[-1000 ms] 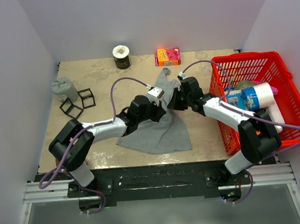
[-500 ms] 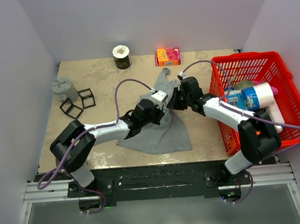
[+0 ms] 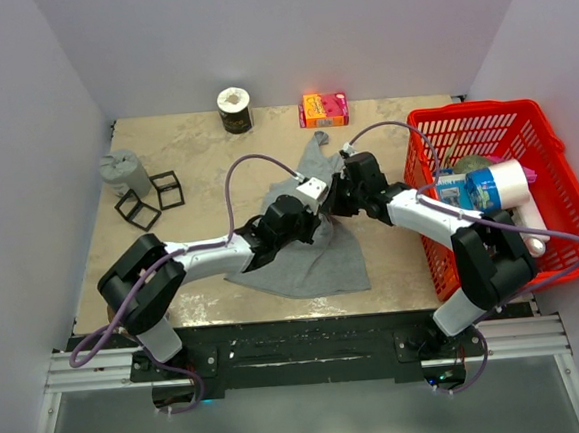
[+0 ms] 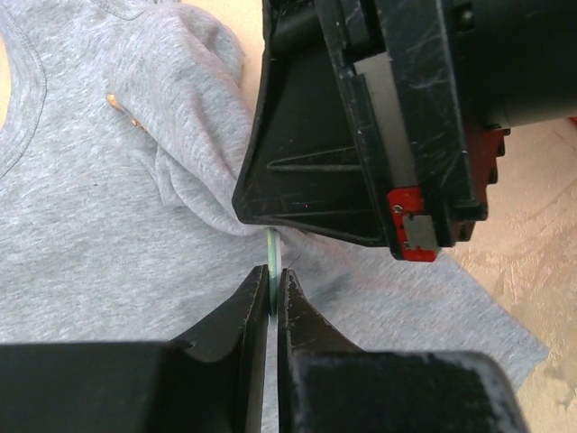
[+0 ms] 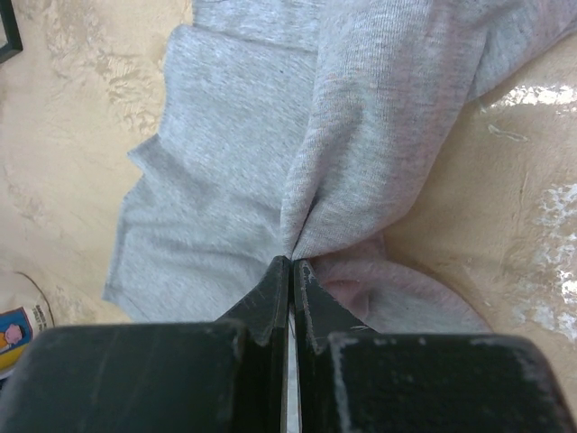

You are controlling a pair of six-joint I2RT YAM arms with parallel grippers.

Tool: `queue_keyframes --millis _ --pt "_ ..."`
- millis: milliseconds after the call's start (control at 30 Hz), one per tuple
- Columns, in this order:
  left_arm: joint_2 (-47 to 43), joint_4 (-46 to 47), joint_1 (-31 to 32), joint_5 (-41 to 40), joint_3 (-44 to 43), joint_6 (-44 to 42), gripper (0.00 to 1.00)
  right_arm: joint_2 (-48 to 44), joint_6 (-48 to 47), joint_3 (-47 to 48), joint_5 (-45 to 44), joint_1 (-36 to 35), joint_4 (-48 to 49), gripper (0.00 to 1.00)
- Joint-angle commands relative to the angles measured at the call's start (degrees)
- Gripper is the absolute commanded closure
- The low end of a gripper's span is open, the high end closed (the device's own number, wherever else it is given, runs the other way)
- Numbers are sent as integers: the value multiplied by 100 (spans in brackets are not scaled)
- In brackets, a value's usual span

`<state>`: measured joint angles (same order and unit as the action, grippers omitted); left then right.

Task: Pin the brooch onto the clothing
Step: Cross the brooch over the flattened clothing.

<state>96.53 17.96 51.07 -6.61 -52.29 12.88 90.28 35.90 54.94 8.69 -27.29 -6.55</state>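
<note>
Pinning step, imo. Right gripper pinched shut on raised fold of clothing. Left gripper clamped on thin greenish sliver touching that fold. Likely brooch edge-on, can't confirm. Next: push pin through fold, needs careful alignment.

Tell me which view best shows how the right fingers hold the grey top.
The right wrist view: the right fingers are shut on a fold of the grey top. The left wrist view shows those fingers from outside, hiding the pinch. The top view shows most of the garment, but the fold is covered.
</note>
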Motion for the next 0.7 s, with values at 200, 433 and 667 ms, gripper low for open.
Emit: queue_keyframes --millis 200,433,667 --pt "-99 315 114 -262 -52 250 100 -290 -83 52 -200 -31 -127 59" --pt "-530 -81 -210 624 -53 355 100 -1371 -321 -677 -851 -75 83 41" --pt "-504 217 -370 635 105 364 100 -1295 -198 -1082 -1097 -435 259 54"
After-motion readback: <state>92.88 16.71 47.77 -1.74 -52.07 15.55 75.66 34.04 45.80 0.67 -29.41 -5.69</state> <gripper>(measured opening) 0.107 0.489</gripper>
